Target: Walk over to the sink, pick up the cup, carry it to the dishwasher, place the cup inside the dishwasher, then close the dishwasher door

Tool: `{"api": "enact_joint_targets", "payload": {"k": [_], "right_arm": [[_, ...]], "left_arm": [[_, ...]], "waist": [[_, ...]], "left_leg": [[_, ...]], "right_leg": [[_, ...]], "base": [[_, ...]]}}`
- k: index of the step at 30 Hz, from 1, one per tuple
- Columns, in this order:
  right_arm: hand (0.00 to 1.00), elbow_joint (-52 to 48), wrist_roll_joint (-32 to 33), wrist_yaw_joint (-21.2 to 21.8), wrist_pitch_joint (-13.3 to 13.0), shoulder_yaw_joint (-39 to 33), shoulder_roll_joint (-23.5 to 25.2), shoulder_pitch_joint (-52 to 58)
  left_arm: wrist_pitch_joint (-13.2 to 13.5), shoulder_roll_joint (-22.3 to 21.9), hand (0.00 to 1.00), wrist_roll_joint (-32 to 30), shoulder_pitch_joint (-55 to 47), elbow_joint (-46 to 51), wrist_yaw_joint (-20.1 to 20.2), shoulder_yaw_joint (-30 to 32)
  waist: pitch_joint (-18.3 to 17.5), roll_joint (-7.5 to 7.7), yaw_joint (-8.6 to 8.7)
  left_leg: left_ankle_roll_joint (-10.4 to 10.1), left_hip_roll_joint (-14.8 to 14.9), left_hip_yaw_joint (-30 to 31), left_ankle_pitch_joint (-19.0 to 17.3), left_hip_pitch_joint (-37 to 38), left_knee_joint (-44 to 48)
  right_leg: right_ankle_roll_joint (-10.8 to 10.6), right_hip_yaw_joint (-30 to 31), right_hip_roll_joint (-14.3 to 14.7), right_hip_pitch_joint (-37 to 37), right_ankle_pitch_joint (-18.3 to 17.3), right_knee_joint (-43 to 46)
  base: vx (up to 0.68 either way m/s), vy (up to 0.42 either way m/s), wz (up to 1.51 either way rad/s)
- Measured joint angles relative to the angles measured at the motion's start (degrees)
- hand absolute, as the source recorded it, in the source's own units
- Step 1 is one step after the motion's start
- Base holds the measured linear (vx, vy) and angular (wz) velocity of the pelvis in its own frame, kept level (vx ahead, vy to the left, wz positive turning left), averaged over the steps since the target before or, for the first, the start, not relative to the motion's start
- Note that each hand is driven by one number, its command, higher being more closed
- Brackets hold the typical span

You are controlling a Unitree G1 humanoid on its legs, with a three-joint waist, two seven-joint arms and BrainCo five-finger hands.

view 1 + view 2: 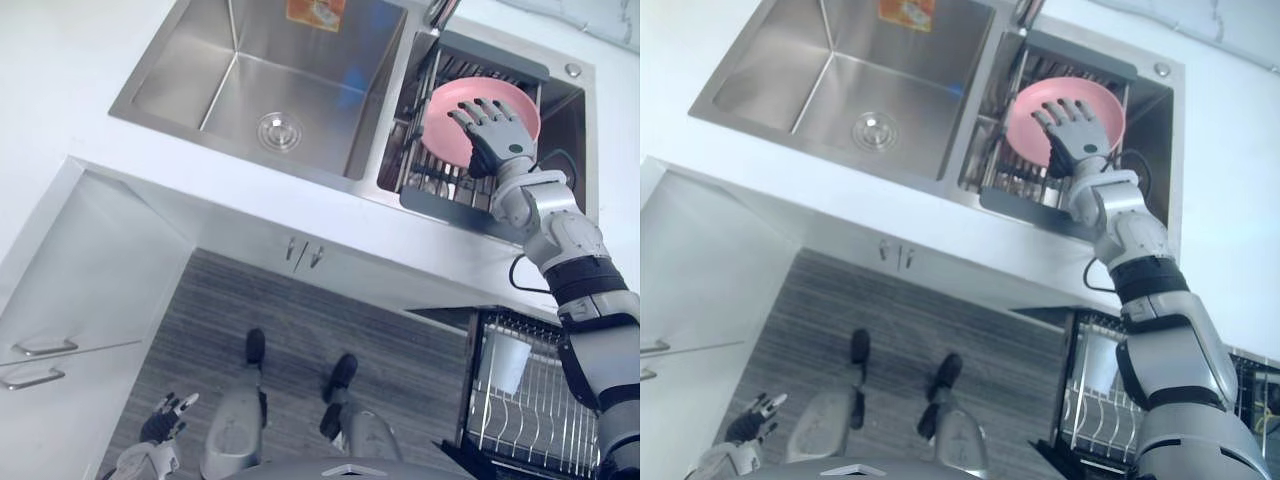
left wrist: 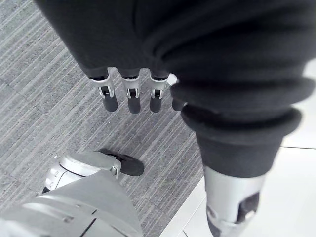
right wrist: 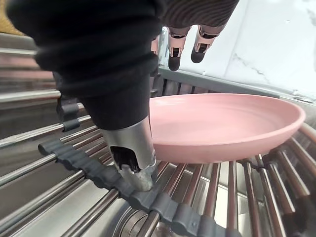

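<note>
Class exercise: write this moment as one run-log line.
right hand: open, above pink plate on sink rack | left hand: open, low, idle | dishwasher rack: out, white cup inside

Orange sticker (image 1: 316, 12): print illegible.

Your head pair looks steeply down; each wrist camera looks along its own hand
The two eye views share the double sink (image 1: 240, 90), the table (image 1: 60, 60) around it, the pink plate (image 1: 440, 135) under the right hand (image 1: 495, 130), the striped floor (image 1: 300, 320) and the dishwasher rack (image 1: 530, 410), all from well above. The right wrist view looks from very close across that plate and the sink rack bars (image 3: 232, 192). The left wrist view faces down past the left hand (image 2: 131, 101) at the floor
</note>
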State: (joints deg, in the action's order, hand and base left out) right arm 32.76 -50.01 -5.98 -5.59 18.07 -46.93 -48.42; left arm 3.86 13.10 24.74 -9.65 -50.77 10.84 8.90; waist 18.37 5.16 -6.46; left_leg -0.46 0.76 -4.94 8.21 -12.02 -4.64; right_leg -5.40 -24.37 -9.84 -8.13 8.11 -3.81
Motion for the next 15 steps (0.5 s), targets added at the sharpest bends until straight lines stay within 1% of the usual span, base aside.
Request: {"api": "enact_joint_targets", "payload": {"k": [6, 15], "right_arm": [[0.00, 2.1, 0.6, 2.1, 2.3, 2.1, -1.4, -3.3], [0.00, 2.3, 0.7, 3.0, 2.4, 2.3, -2.0, -4.1]], "left_arm": [[0.0, 0.6, 0.00, 0.8, 0.6, 0.1, 0.8, 0.0], [0.4, 0.7, 0.00, 1.0, 1.6, 0.6, 0.9, -0.1]], "waist": [[1.4, -0.10, -0.17], [1.8, -0.15, -0.48]], "left_leg": [[-0.1, 0.1, 0.0, 0.0, -0.5, 0.0], [-0.1, 0.0, -0.2, 0.2, -1.2, 0.0]], "right_leg": [[0.0, -0.1, 0.0, -0.4, 0.0, 0.0], [0.1, -0.1, 0.0, -1.2, 0.1, 0.0]], "base": [[0.05, 0.000, 0.01], [0.08, -0.009, 0.00]]}}
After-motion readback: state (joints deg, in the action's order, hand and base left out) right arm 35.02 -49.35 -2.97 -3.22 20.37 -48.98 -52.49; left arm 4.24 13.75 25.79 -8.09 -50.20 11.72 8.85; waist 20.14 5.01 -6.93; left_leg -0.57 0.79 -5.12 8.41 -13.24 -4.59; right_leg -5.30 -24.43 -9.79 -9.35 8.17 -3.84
